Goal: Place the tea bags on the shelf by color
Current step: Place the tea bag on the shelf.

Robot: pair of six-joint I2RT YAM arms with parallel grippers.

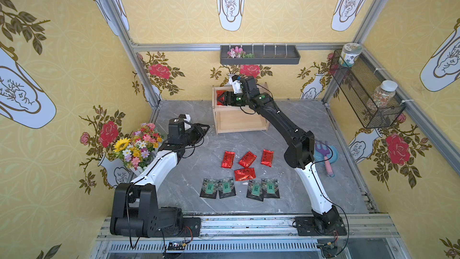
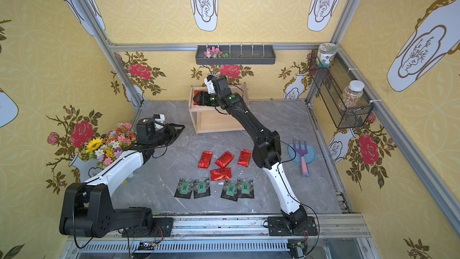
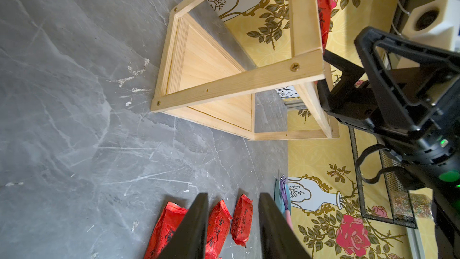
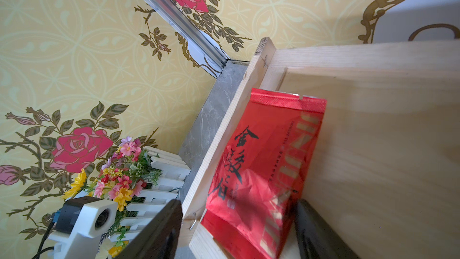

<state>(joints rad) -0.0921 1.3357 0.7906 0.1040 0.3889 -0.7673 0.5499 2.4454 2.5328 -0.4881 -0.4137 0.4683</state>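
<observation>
red tea bag [image 1: 219, 93] on shelf [image 1: 239, 123] partly hidden behind right tool [image 1: 220, 99], lower end cropped in wrist view

1 tea bag [image 4: 261, 165] atop the shelf [image 1: 239, 122]; 8 tea bags [image 1: 245, 174] lie before it.

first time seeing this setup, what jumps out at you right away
The right gripper hangs open over the top tier of the wooden shelf, where one red tea bag sits. Mid-table, four more red tea bags are scattered, with four black tea bags in a row in front of them. A bright flower bouquet stands at the table's left edge.
</observation>
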